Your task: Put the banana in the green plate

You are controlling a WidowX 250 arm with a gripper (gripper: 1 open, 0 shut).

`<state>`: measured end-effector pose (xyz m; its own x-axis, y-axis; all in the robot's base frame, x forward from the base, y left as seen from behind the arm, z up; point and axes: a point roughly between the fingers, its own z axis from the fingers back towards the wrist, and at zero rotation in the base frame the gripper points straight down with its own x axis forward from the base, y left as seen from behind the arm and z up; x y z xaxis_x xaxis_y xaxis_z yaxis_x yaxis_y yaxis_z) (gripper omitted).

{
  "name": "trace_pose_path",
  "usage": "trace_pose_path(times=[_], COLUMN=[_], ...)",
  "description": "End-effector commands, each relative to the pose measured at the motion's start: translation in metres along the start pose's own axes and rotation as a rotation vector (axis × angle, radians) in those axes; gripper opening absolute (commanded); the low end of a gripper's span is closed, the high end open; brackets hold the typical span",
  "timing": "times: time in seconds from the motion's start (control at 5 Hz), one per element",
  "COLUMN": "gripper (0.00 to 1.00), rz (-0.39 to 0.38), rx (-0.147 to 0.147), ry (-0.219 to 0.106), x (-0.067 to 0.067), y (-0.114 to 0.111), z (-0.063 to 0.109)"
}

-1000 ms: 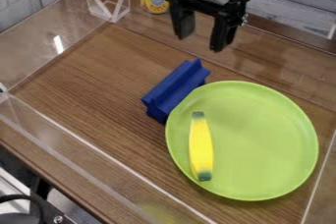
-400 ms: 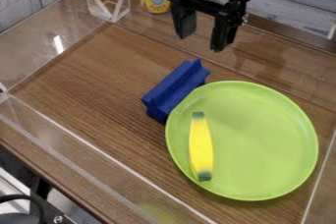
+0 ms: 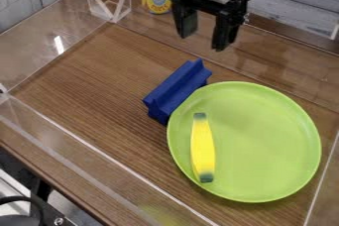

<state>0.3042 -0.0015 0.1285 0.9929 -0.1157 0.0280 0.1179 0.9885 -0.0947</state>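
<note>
Wooden boards [image 3: 79, 81] form the work surface, with a clear plastic edging along the near left side and a white slatted wall at the back. On them, toward the right, you have the green plate [image 3: 272, 143], and the banana [image 3: 201, 149] already lies inside its rim, on the left part of the plate, apart from anything that could grip it. Your gripper [image 3: 205, 32] hangs near the top of the view, its dark fingers spread wide with nothing between them.

The relation that counts for you runs from those fingers down the view to the fruit: the banana lies almost straight below them in the picture, well apart, past the blue block [image 3: 176, 91] that sits just beside the plate's upper left rim. Its long axis runs roughly up and down the view, so one tip points back toward the gripper and the other toward the lower rim.

Judged by the task, the placing looks complete, and no further grasp seems called for. If you do want to nudge the banana nearer the middle, close across its narrow width, from left and right, and pass clear of the block, which a low approach could knock into the plate.
</note>
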Motion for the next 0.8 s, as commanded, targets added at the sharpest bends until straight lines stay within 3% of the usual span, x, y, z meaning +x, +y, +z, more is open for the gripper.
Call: trace_pose_path(times=[0.0, 0.6], gripper=[1.0, 1.0], rz=[-0.002, -0.014], rx=[0.007, 0.01], ry=[-0.068, -0.08], x=[-0.0001, 0.002], y=[0.0008, 0.0023], z=[0.019, 0.0223])
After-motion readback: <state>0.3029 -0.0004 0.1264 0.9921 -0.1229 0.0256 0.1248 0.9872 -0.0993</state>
